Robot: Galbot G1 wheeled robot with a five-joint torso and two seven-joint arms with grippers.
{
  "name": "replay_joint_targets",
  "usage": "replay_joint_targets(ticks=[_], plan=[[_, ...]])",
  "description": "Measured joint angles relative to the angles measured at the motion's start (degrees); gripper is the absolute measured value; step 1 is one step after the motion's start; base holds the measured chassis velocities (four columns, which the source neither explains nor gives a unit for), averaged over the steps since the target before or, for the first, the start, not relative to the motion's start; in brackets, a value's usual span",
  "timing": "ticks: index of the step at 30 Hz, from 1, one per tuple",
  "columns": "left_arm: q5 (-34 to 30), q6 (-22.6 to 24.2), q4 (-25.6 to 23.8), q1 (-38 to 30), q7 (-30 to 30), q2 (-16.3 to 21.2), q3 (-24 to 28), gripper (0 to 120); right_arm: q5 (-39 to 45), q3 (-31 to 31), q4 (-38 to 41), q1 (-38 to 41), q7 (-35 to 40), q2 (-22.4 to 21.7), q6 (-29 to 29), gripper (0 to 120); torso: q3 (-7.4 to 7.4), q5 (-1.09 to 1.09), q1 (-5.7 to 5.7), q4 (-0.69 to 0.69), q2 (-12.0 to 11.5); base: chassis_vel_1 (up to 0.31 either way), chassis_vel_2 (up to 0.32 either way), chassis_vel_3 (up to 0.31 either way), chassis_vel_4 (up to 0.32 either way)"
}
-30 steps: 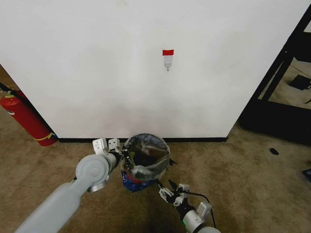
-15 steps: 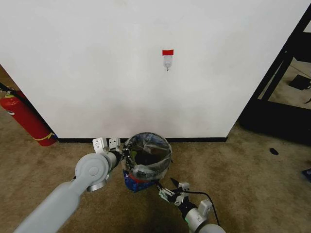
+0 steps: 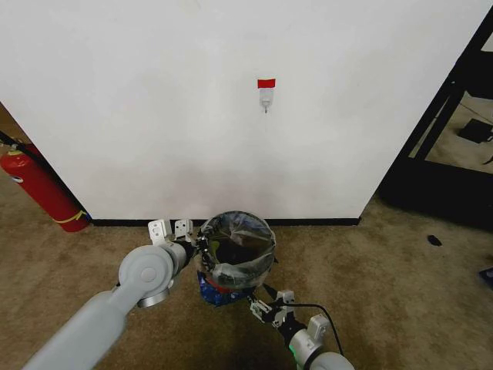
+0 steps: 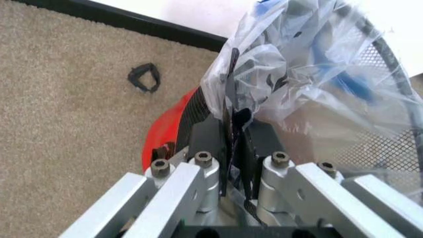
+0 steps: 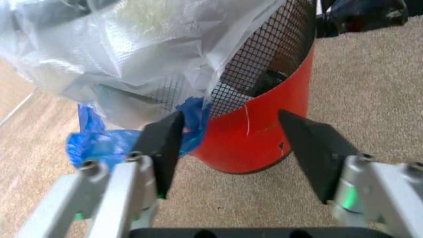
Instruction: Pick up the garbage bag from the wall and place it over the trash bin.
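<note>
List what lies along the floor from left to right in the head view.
Fire extinguisher → left end effector, at the bin's rim → trash bin with the garbage bag draped over it → right end effector → black frame.

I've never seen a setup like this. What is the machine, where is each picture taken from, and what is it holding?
It is a wheeled robot with two arms, each ending in a claw. The wide picture comes from a camera on its head, looking down at a white wall and carpet. The other two come from cameras on its wrists. On the carpet stands the trash bin, black mesh with a red base, with the garbage bag draped over its top. The left claw is shut on the bag's edge at the bin's rim. The right claw is open, low beside the bin's base, holding nothing. A red fire extinguisher leans nearby.
</note>
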Motion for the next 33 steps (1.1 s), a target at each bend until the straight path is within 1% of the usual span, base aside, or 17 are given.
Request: replay_joint_targets(ticks=[1, 2, 4, 6, 8, 10, 12, 14, 19, 28, 33], plan=[[0.0, 0.0, -0.07, 0.01, 0.0, -0.02, 0.01, 4, 0.04, -0.04, 0.02, 0.07, 0.02, 0.05, -0.04, 50, 0.0, 0.0, 0.0, 0.0, 0.0, 0.0, 0.0, 0.0, 0.0], [-0.03, 0.05, -0.37, 0.01, -0.06, -0.03, 0.11, 4, 0.18, -0.23, 0.01, 0.31, 0.12, 0.25, -0.16, 42, 0.0, 0.0, 0.0, 0.0, 0.0, 0.0, 0.0, 0.0, 0.0], [-0.06, 0.07, -0.65, 0.01, -0.16, 0.01, 0.19, 4, 0.26, -0.39, -0.02, 0.46, 0.14, 0.43, -0.2, 35, 0.0, 0.0, 0.0, 0.0, 0.0, 0.0, 0.0, 0.0, 0.0], [-0.06, 0.07, -0.76, 0.01, -0.17, 0.04, 0.2, 4, 0.27, -0.44, -0.02, 0.46, 0.15, 0.47, -0.2, 34, 0.0, 0.0, 0.0, 0.0, 0.0, 0.0, 0.0, 0.0, 0.0], [-0.12, 0.07, -0.99, 0.02, -0.26, 0.11, 0.17, 4, 0.33, -0.6, 0.31, 0.33, 0.18, 0.54, -0.19, 22, 0.0, 0.0, 0.0, 0.0, 0.0, 0.0, 0.0, 0.0, 0.0], [-0.25, 0.07, -1.01, 0.02, -0.3, 0.13, 0.06, 4, 0.3, -0.72, 0.49, 0.09, 0.18, 0.52, 0.25, 14, 0.0, 0.0, 0.0, 0.0, 0.0, 0.0, 0.0, 0.0, 0.0], [-0.28, 0.07, -1.0, 0.02, -0.31, 0.12, 0.03, 4, 0.28, -0.73, 0.53, -0.01, 0.16, 0.51, 0.43, 12, 0.0, 0.0, 0.0, 0.0, 0.0, 0.0, 0.0, 0.0, 0.0], [-0.4, 0.08, -1.0, 0.04, -0.34, 0.01, -0.06, 4, 0.18, -0.73, 0.58, -0.3, 0.14, 0.5, 0.96, 1, 0.0, 0.0, 0.0, 0.0, 0.0, 0.0, 0.0, 0.0, 0.0], [-0.92, 0.08, -0.65, -0.04, -0.52, -0.24, -0.3, 4, 0.13, -0.65, 0.93, -0.85, 0.27, 0.45, 1.48, 0, 0.0, 0.0, 0.0, 0.0, 0.0, 0.0, 0.0, 0.0, 0.0], [-4.72, 0.23, -1.05, -0.12, -1.32, 0.03, -2.64, 4, 1.65, 0.48, 0.15, -2.36, 2.05, 0.54, 1.94, 0, 0.0, 0.0, 0.0, 0.0, 0.0, 0.0, 0.0, 0.0, 0.0], [-6.25, 0.41, -1.82, 0.04, -1.87, 0.25, -3.42, 4, 1.92, 0.55, -0.95, -1.82, 2.58, 0.9, 1.89, 0, 0.0, 0.0, 0.0, 0.0, 0.0, 0.0, 0.0, 0.0, 0.0]])
